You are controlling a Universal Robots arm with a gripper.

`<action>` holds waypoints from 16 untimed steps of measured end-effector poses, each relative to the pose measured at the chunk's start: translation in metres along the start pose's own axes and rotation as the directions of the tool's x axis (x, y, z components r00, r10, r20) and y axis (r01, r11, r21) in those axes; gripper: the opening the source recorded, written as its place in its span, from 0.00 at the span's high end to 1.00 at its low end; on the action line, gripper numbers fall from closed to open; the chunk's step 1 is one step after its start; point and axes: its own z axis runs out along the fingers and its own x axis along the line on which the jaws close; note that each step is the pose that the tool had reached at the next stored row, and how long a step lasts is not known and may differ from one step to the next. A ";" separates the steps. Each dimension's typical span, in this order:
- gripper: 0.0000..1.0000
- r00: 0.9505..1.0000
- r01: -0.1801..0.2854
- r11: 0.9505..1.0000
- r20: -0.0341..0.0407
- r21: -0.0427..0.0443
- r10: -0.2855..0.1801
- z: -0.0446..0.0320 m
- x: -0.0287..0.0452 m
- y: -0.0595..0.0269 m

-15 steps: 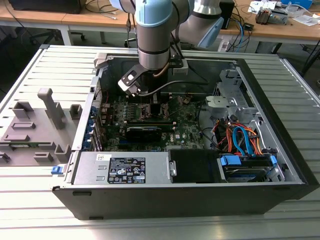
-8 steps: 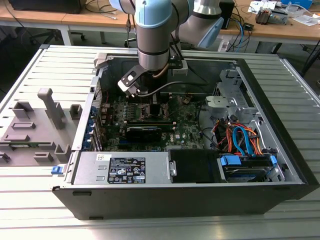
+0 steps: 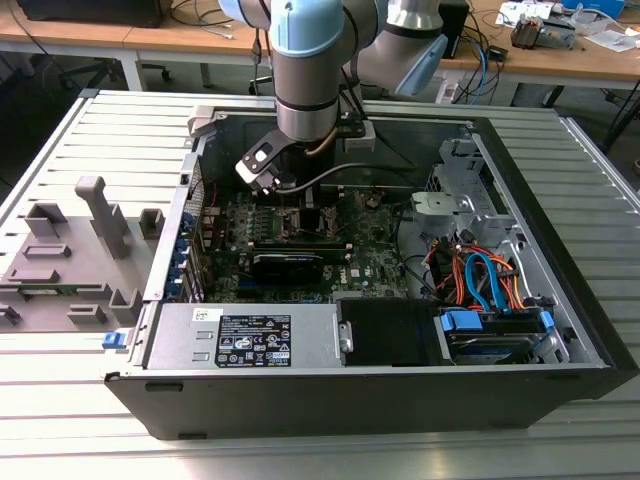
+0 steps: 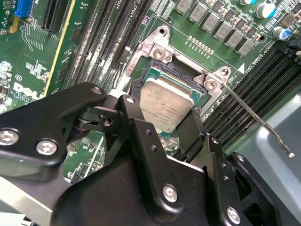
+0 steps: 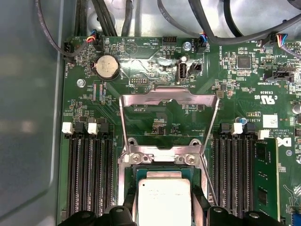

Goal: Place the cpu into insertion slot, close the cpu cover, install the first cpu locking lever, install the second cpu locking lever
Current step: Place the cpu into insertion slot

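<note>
Where the black gripper point(image 4: 168, 121) pinches narrow on two opposite edges, the cpu point(image 4: 164, 101), a flat square with a dull silvery-grey top, lies over the insertion slot point(image 4: 162, 71). Beyond it, the cpu cover point(image 5: 141, 97) stands flipped open above the green motherboard point(image 5: 244, 84).

You see the cpu point(image 4: 167, 106) with a silvery-grey top, and the insertion slot point(image 4: 153, 52) has a bright silver rim around a dark centre. The cpu cover point(image 5: 169, 96) is plain silver. The circuit board point(image 5: 141, 56) beneath is green, speckled with tiny white markings and lined with black memory slots point(image 5: 89, 174) tipped with white clips. Your gripper point(image 4: 164, 129) is matt black, dotted with silver screws. In the exterior view, the arm point(image 3: 305, 40) is light blue and grey, the case point(image 3: 400, 400) is black, the cables point(image 3: 480, 280) are orange and blue, and the table point(image 3: 80, 130) is ribbed pale grey.
</note>
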 end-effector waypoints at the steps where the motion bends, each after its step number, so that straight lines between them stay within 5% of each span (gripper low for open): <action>1: 0.45 1.000 0.000 1.000 0.000 0.000 0.000 0.0004 0.0001 0.0000; 14: 0.45 1.000 0.000 1.000 -0.001 -0.001 0.000 0.0027 0.0002 -0.0001; 16: 0.38 1.000 0.000 1.000 0.000 0.000 0.000 0.0025 0.0001 -0.0001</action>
